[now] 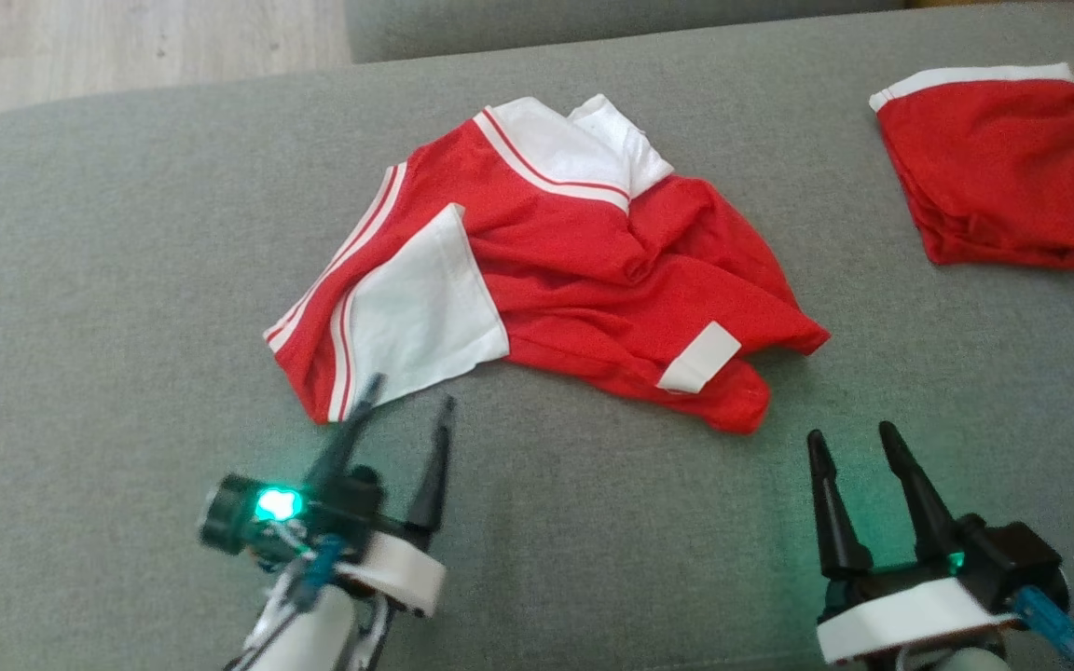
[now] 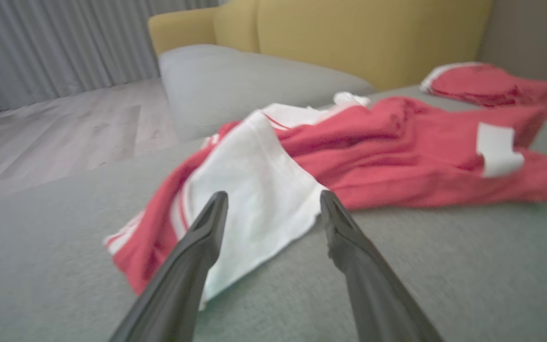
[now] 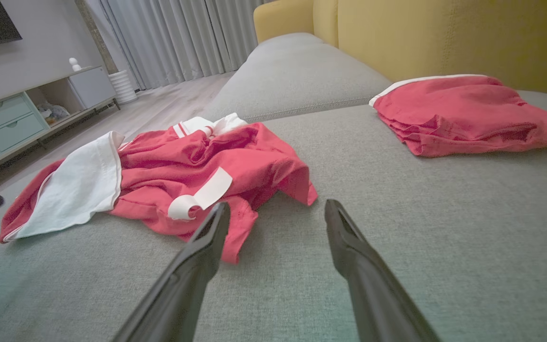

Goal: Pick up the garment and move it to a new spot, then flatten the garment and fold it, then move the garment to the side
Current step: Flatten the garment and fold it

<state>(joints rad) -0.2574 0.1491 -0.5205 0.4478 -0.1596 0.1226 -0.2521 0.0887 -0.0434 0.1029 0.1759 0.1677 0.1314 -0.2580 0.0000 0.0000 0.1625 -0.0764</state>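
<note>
The red-and-white garment [image 1: 574, 270] lies crumpled near the middle of the grey sofa seat [image 1: 127, 233], its long axis running roughly across the head view from the striped hem at the left to a red corner at the right. It sits straight ahead of the left arm, and ahead and to the left of the right arm. The left gripper [image 1: 410, 391] is the nearer: its fingers stand apart and hold nothing, and their tips sit at the near edge of the white panel. The right gripper [image 1: 852, 431] is likewise spread and empty, a little short of the red edge by the white band. Judging by the heap of folds, flattening is not yet done, and the left arm looks best placed to take a corner. The left wrist view, somewhat blurred, shows the left gripper [image 2: 273, 194] with the garment [image 2: 387, 142] beyond it and the white panel's edge lying flat between the fingertips. Whether a tip touches the cloth I cannot tell. The right wrist view shows the right gripper [image 3: 277, 203] with the garment [image 3: 197, 156] ahead to its left, whose white band curls into a loop that reads as flat from above. A second, folded red garment [image 1: 1003, 168] rests well apart at the far right.
</note>
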